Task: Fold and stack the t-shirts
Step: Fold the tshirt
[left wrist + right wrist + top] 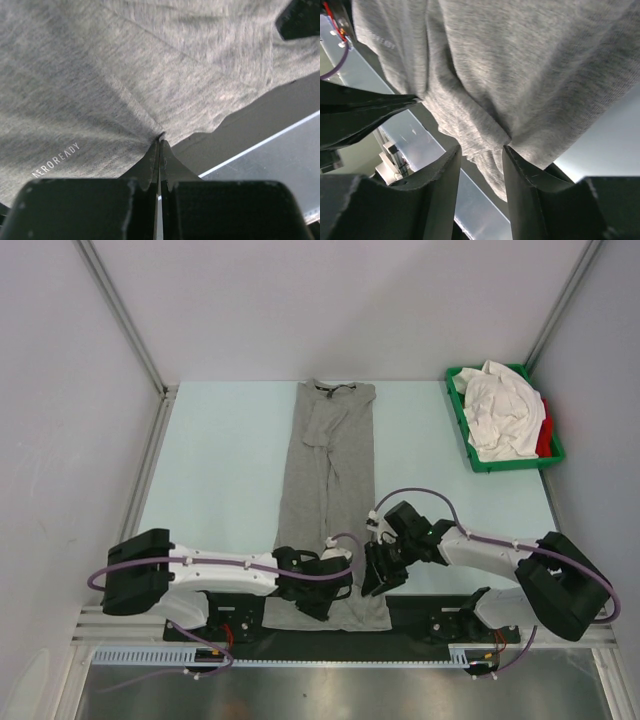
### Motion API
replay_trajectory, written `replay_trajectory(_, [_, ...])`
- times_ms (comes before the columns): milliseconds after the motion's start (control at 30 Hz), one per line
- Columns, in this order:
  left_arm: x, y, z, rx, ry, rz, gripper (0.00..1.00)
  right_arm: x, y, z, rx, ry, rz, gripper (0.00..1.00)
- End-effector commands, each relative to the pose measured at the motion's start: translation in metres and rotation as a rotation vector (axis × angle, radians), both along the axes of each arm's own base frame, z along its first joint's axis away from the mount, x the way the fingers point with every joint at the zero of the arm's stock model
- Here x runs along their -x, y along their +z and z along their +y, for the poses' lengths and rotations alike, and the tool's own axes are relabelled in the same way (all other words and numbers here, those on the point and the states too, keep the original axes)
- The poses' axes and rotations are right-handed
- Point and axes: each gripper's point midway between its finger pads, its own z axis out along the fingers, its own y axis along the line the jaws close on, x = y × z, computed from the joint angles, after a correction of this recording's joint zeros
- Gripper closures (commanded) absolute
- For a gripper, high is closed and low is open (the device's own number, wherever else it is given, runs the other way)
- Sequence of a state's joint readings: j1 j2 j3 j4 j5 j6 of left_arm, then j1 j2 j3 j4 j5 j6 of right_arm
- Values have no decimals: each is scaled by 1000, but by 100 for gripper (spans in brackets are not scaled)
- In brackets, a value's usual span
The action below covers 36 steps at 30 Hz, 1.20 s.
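A heather grey t-shirt (328, 465) lies as a long narrow strip down the middle of the table, neck label at the far end. My left gripper (318, 592) is at its near hem, shut on a pinch of the grey fabric (125, 75), the jaws (161, 139) pressed together at the cloth's edge. My right gripper (378, 575) stands at the near right corner of the same shirt (520, 60). Its jaws (482, 148) are apart. A fold of the hem hangs between them and touches only the right finger (520, 170).
A green tray (515, 466) at the far right holds crumpled white t-shirts (500, 408) and a red one (543, 438). Grey walls close in the table on three sides. A metal rail runs along the near edge under the arm bases.
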<state>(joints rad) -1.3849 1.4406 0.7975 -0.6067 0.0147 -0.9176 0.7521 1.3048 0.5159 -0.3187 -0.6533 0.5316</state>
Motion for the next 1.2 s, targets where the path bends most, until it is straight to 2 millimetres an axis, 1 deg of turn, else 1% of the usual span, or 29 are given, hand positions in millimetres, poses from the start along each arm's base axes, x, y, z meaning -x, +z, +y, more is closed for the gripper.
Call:
replay_trajectory(0, [8,13,-7,77,3,16,100,-4,-4,5,-8,8,-33,55])
replay_trajectory(100, [11,13,-6,85,4,30,100,-5,-6,6,-6,16,-37,52])
replay_trajectory(233, [13,12,-9,103,-8,28,100,-3,-12,5,16,30,-40,52])
replay_trajectory(333, [13,12,-15,118,-26,20,100,-3,-15,1,43,36,-57,52])
replay_trajectory(433, [13,13,-23,131,-53,19,100,-6,-13,-2,67,31,-78,51])
replay_trajectory(533, [15,12,-24,136,-67,28,99,-8,-10,-3,73,29,-90,50])
replay_trajectory(667, [16,12,-26,162,-69,32,99,-5,-12,0,55,37,-72,52])
replay_trajectory(733, [17,10,-23,153,-74,37,93,-4,-11,2,44,35,-68,52])
replay_trajectory(767, [16,12,-22,158,-71,28,85,-4,-10,5,35,38,-71,53])
replay_trajectory(800, [16,14,-19,156,-62,26,78,-3,-9,6,29,41,-73,53])
replay_trajectory(867, [12,17,-6,135,-36,2,64,-2,-11,8,32,41,-69,54])
replay_trajectory(900, [10,30,-4,174,-21,-15,61,-2,-10,9,30,43,-70,55])
replay_trajectory(933, [9,33,8,153,-8,-23,58,-2,-11,9,30,41,-69,57])
replay_trajectory(967, [1,52,11,205,28,-70,53,-1,-10,11,24,45,-70,57])
replay_trajectory(1000, [-2,60,16,219,50,-86,52,-2,-10,12,24,41,-70,59])
replay_trajectory(1033, [-5,67,27,210,75,-104,52,-2,-10,13,22,43,-71,61])
replay_trajectory(1067, [-8,78,32,235,103,-124,51,-2,-9,14,17,42,-69,62])
replay_trajectory(1100, [-18,88,37,259,164,-164,51,-2,-7,16,15,44,-71,67])
replay_trajectory(1133, [-21,108,49,307,201,-184,51,-3,-7,17,15,44,-72,70])
replay_trajectory(1167, [-26,117,56,325,240,-199,50,-3,-5,18,13,45,-73,73])
